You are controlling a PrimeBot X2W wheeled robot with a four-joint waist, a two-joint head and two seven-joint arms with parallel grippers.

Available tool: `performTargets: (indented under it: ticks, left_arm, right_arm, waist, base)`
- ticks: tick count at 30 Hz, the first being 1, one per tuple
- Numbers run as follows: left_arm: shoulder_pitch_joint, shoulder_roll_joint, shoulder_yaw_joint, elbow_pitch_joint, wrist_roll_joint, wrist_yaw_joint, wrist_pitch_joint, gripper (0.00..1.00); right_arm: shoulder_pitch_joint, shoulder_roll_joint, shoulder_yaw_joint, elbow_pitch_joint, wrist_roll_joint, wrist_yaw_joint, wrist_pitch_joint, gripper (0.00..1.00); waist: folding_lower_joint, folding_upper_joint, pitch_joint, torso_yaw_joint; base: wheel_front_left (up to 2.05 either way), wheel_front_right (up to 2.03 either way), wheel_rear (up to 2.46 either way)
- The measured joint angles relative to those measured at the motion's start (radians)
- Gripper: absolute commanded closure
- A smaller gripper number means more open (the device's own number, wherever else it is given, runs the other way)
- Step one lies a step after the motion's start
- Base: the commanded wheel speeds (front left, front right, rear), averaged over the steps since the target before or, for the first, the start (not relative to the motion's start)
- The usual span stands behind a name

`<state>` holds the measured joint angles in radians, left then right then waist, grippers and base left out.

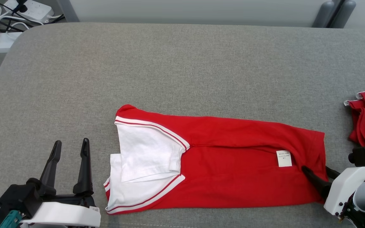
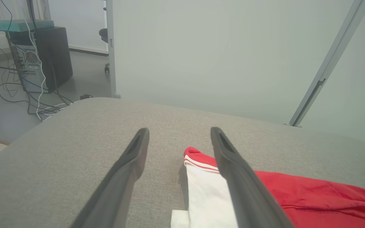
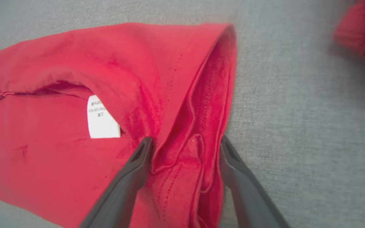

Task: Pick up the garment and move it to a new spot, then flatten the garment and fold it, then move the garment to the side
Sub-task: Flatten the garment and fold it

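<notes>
Garment (image 1: 233, 152) half-folded; my right gripper (image 3: 185, 141) straddles its hem (image 3: 230, 63), fingers apart; left gripper (image 1: 71, 142), also spread, beside its sleeve (image 1: 144, 152); I'd clamp next

Your left gripper (image 1: 70, 143) sits low on your left, fingers spread wide and pointing forward; your right gripper (image 1: 316, 170) angles inward, equally spread.

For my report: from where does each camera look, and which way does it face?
Head: from the head, down onto shirt and table; left claw lower left, right claw lower right.
Left wrist: along its open claw, across the table to a wall.
Right wrist: along its open claw, down at the shirt's hem.
Shared: all show the shirt's label.
</notes>
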<state>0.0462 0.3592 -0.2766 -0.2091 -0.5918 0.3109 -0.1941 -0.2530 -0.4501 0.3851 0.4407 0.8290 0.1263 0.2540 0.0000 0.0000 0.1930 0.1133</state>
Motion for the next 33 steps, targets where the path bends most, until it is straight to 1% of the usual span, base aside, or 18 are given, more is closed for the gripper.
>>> performTargets:
  ticks: [1, 3, 4, 8, 12, 14, 19, 23, 25, 26, 30, 33]
  left_arm:
    - [-0.001, 0.000, 0.000, 0.001, 0.000, -0.001, 0.000, 0.00]
    - [-0.005, -0.001, -0.001, 0.003, 0.000, -0.001, -0.001, 0.00]
    - [-0.009, -0.001, -0.001, 0.004, 0.000, -0.002, -0.001, 0.00]
    - [-0.013, -0.002, 0.001, 0.007, -0.002, -0.002, -0.010, 0.00]
    - [-0.013, -0.002, 0.007, 0.007, -0.002, -0.002, -0.013, 0.00]
    - [-0.013, -0.002, 0.008, 0.007, -0.005, -0.002, -0.015, 0.00]
    - [-0.013, -0.001, 0.012, 0.006, -0.006, -0.002, -0.018, 0.00]
    - [-0.013, -0.001, 0.013, 0.006, -0.006, -0.002, -0.019, 0.00]
    - [-0.013, 0.000, 0.015, 0.007, -0.006, -0.001, -0.019, 0.00]
    - [-0.013, 0.001, 0.016, 0.007, -0.006, 0.000, -0.019, 0.00]
    - [-0.012, 0.004, 0.028, 0.007, -0.011, 0.008, -0.018, 0.00]
    - [-0.012, 0.005, 0.033, 0.007, -0.016, 0.008, -0.017, 0.00]
  right_arm:
    - [0.001, 0.000, -0.003, -0.004, 0.000, 0.000, 0.002, 0.00]
    - [0.002, 0.001, -0.008, -0.006, -0.001, 0.000, 0.013, 0.63]
    - [0.002, 0.002, -0.016, -0.004, -0.002, 0.000, 0.014, 1.00]
    - [0.008, 0.016, -0.045, 0.002, -0.003, 0.002, 0.030, 1.00]
    - [0.019, 0.026, -0.112, 0.006, -0.003, 0.010, 0.026, 1.00]
    - [0.019, 0.012, -0.154, 0.007, -0.003, 0.010, 0.024, 1.00]
    - [0.019, -0.047, -0.240, 0.002, -0.005, 0.009, 0.028, 1.00]
    - [0.025, -0.051, -0.271, -0.031, -0.005, 0.009, 0.040, 1.00]
    - [0.037, -0.032, -0.286, -0.088, 0.019, 0.007, 0.056, 1.00]
    - [0.043, -0.012, -0.290, -0.130, 0.043, 0.004, 0.062, 1.00]
    - [0.065, 0.082, -0.284, -0.335, 0.126, 0.003, 0.095, 1.00]
    - [0.079, 0.144, -0.255, -0.459, 0.145, 0.003, 0.130, 1.00]
  waist:
    - [0.0000, 0.0000, 0.001, -0.001]
    - [0.0000, 0.0000, 0.002, -0.001]
    - [0.0000, 0.0000, 0.003, -0.001]
    - [0.0000, 0.0000, 0.004, 0.003]
    - [0.0000, 0.0000, 0.004, 0.004]
    - [0.0000, 0.0000, 0.005, 0.002]
    - [0.0000, 0.0000, 0.007, -0.003]
    - [0.0000, 0.0000, 0.007, -0.005]
    - [0.0000, 0.0000, 0.006, -0.005]
    - [0.0000, 0.0000, 0.004, -0.005]
    - [0.0000, 0.0000, -0.003, -0.006]
    - [0.0000, 0.0000, -0.006, -0.004]
  base:
    - [0.00, 0.00, 0.00]
    - [0.00, 0.00, 0.00]
    - [0.00, 0.00, 0.00]
    - [0.00, 0.00, 0.00]
    - [0.00, 0.00, 0.00]
    - [0.00, 0.00, 0.00]
    - [0.00, 0.00, 0.00]
    - [0.00, 0.00, 0.00]
    - [0.00, 0.00, 0.00]
    - [0.00, 0.00, 0.00]
    - [0.00, 0.00, 0.00]
    - [0.00, 0.00, 0.00]
